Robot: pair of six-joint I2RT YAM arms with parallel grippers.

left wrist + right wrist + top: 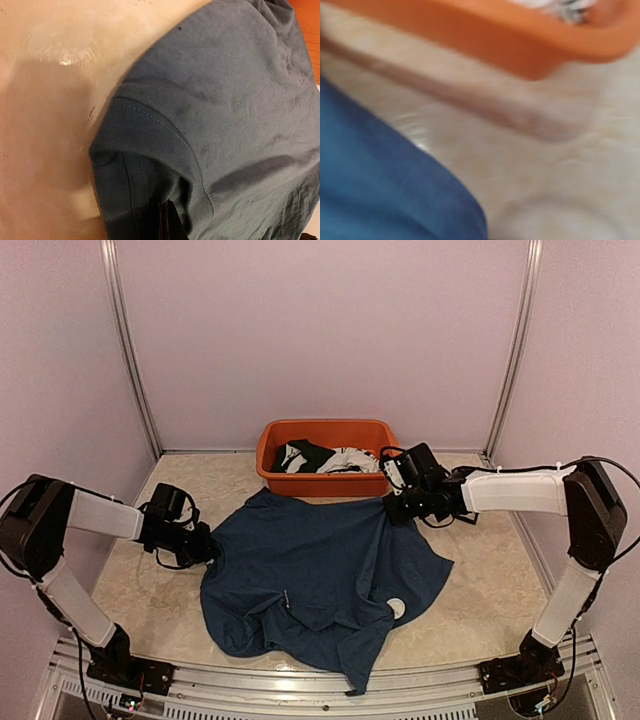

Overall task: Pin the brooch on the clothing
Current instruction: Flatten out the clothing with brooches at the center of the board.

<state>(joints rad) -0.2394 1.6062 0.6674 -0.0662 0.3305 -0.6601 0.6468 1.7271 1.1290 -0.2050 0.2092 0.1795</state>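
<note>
**Now both arms sit at the shirt's edges, brooch not yet pinned**

Spread across the middle of the table (480, 580), the navy T-shirt (320, 570) lies rumpled, its lower part folded over itself toward the bottom of the top view. The left gripper (200, 543) is at the shirt's left edge with its jaws together. In the left wrist view the sleeve hem (165, 125) runs down into them, so it appears clamped on the cloth. The right gripper (398, 508) is at the shirt's upper right corner, jaws also together. Its wrist view is too blurred to tell whether any fabric is caught.

Two grips at opposite edges most likely serve to pull the shirt flat and taut, giving a steady surface for pinning.

A small white round piece, probably the brooch (397, 607), rests on the shirt at its lower right, apart from both grippers.

Just beyond the shirt's top edge stands an orange tub (320, 484). It holds a black garment (305, 453) and a white garment (348, 460), bunched side by side.
</note>
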